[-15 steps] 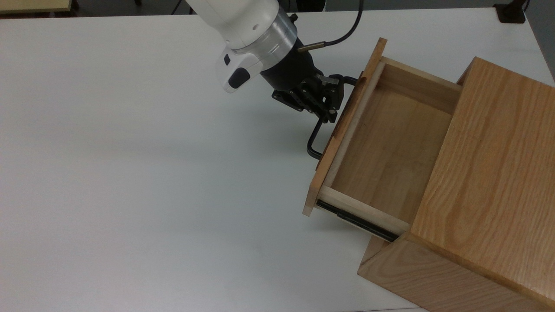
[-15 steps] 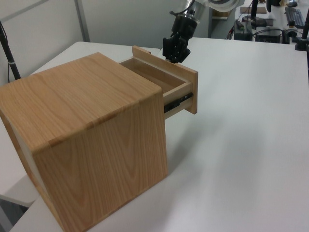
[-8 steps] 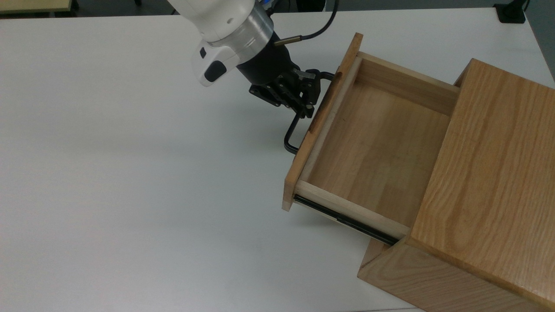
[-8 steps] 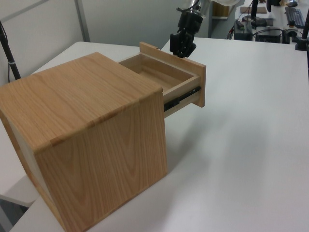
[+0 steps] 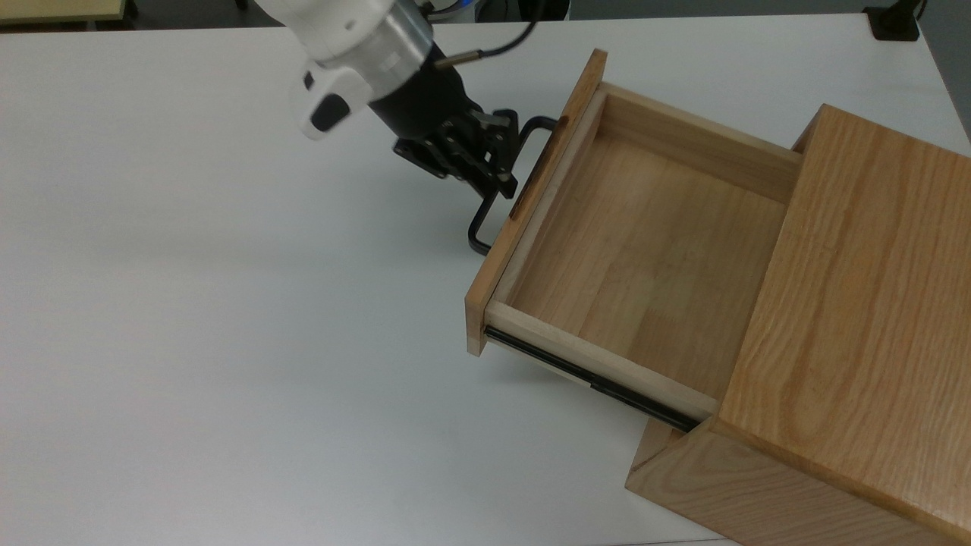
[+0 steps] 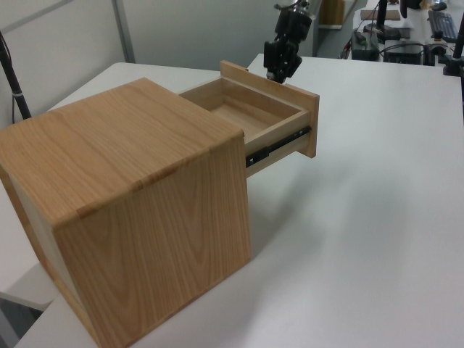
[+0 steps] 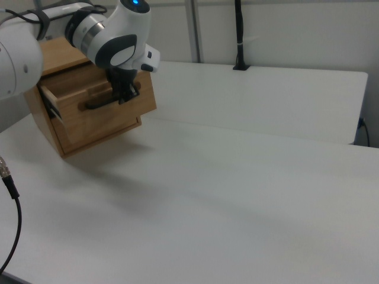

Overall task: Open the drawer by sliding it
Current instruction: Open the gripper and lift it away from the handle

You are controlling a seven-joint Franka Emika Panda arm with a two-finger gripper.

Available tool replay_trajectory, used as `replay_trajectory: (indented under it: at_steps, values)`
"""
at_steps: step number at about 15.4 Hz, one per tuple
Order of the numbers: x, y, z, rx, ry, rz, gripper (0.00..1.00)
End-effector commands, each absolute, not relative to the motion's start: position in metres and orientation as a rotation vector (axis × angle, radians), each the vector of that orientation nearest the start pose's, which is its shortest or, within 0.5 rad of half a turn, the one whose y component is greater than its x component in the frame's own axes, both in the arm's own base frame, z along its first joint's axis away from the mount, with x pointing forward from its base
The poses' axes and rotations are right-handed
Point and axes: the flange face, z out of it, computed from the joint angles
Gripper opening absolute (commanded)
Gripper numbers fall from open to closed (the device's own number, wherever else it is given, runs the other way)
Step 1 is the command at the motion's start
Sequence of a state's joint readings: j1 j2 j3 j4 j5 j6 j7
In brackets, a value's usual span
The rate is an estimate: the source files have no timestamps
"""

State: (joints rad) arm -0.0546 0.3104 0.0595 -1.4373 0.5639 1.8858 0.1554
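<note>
We see white arm slanting down from top view's upper left; black two-finger gripper (image 5: 497, 178) opening around black U-shaped bar handle (image 5: 485, 220); light oak drawer (image 5: 630, 250) pulled well out of wooden cabinet (image 5: 850, 318).

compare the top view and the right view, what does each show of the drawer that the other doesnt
Top view alone: the drawer's bare pale interior. Right view alone: the flat front panel face-on, with the black handle running across it. Both: the gripper at the handle, the wooden cabinet and the white table.
</note>
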Motion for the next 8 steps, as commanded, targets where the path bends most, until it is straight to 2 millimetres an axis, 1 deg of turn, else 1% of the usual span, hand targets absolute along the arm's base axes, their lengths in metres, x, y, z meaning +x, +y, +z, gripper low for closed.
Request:
replay_trajectory:
  at_steps: [1, 2, 4, 5, 6, 7, 8]
  values:
    - [0.655, 0.028, 0.562, -2.558, 0.340, -0.141, 1.00]
    - [0.654, 0.026, 0.563, -2.566, 0.345, -0.144, 1.00]
    - [0.648, 0.020, 0.576, -2.594, 0.345, -0.161, 1.00]
    - [0.642, 0.017, 0.583, -2.621, 0.338, -0.163, 1.00]
    - [0.636, 0.015, 0.595, -2.655, 0.353, -0.184, 1.00]
    - [0.629, 0.011, 0.604, -2.716, 0.424, -0.186, 1.00]
    - [0.622, 0.009, 0.611, -2.766, 0.455, -0.174, 1.00]
